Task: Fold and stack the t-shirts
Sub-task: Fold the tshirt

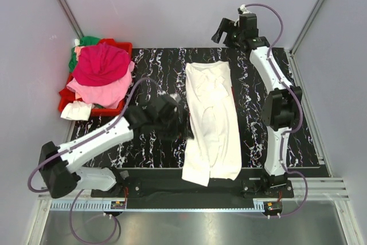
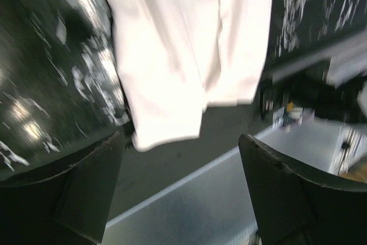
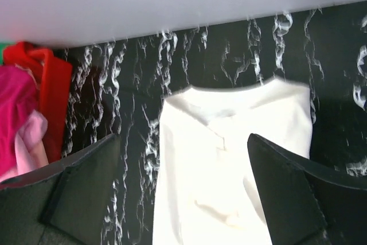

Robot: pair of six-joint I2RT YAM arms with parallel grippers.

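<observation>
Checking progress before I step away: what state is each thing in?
White shirt: folded into a long strip, flat on the table, near end over its edge.
Magenta shirt: crumpled, atop the bin pile.
Pink shirt: crumpled, under the magenta one.
Green shirt: crumpled, at the bin's far side.
Small white shirt: draped over the bin's near corner.
Bin: overfull.
Left gripper: open, empty.
Right gripper: open, empty.

A red bin point(image 1: 121, 46) sits at the left edge of the black marbled mat point(image 1: 252, 101).
</observation>
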